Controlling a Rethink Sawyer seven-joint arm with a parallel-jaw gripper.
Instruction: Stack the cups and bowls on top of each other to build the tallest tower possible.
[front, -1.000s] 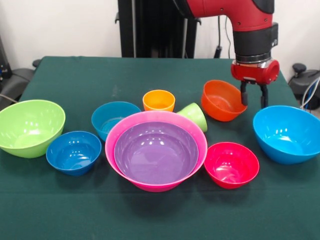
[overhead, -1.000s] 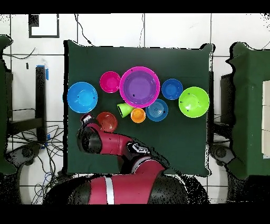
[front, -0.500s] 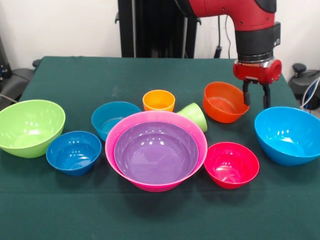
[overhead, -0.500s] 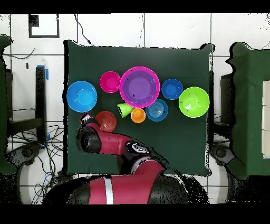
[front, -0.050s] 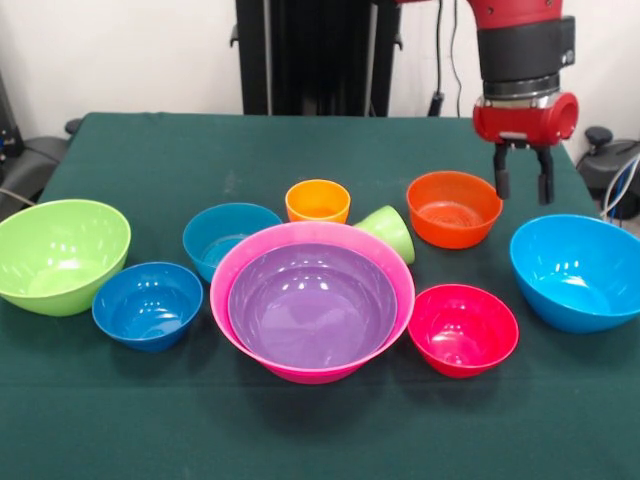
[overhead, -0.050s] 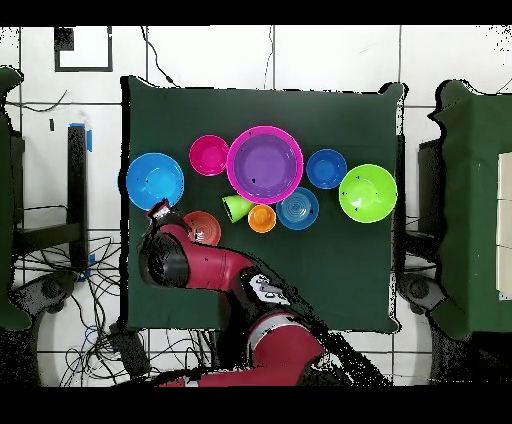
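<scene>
My gripper hangs open and empty just above and to the right of the orange bowl, which sits level on the table. The purple bowl is nested in the big pink bowl at the centre. Behind them the orange cup stands upright and the lime green cup lies tipped on its side. Loose bowls surround them: sky blue, red-pink, teal, dark blue and lime green. In the overhead view the gripper is beside the orange bowl.
The green cloth-covered table has bare room behind the bowls and along the front edge. The sky blue bowl sits close below the gripper, near the table's right edge.
The orange bowl was tilted up on the gripper's finger; it has since dropped level onto the table. The gripper has let go, risen and shifted slightly right.
</scene>
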